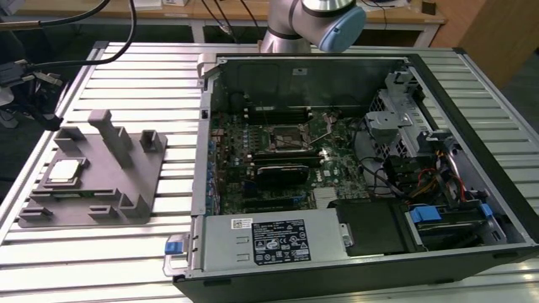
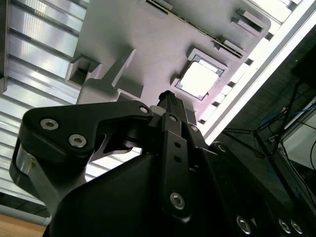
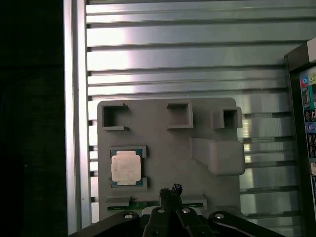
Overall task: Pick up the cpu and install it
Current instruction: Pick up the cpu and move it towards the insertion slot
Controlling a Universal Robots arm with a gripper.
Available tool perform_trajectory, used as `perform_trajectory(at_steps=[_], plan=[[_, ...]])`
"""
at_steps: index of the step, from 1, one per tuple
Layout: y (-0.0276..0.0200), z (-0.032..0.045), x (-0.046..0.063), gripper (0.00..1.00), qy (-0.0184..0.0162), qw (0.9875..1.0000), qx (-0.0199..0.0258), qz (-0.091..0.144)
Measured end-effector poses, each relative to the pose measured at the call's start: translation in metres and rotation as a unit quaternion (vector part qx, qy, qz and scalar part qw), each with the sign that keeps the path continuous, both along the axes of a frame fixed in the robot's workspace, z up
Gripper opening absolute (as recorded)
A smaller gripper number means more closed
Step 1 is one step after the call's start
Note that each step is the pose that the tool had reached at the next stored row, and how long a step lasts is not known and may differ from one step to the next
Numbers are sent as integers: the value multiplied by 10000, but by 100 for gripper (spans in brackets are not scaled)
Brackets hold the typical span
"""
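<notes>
1. Exterior view: the cpu [image 1: 65,172] lies flat, silver top up, in a square pocket of the grey tray [image 1: 126,183]. The tray rests on the slatted table [image 1: 143,76], to the exterior view's left of the open case [image 1: 455,126]. The socket [image 1: 282,137] sits on the board inside the case, well apart from the cpu. The arm [image 1: 320,19] rises behind the case.
2. Second wrist view: the gripper [image 2: 168,96] is seen from behind, its tip pointing toward the tray [image 2: 148,44]. The cpu [image 2: 200,80] lies in its pocket just past the tip, clear of it.
3. First wrist view: the gripper [image 3: 170,190] has its tips drawn together with no gap showing, and it holds nothing. The tip shows against the tray [image 3: 168,143] near its edge, close to the cpu [image 3: 127,167] but apart from it.
</notes>
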State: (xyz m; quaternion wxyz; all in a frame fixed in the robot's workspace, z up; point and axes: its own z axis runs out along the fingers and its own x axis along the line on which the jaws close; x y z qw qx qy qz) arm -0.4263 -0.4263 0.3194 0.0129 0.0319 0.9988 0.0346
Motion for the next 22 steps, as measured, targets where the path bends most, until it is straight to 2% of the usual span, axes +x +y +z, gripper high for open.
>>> perform_trajectory(at_steps=[22], plan=[[0, -40, -90, 11, 0, 10000, 0, 0]])
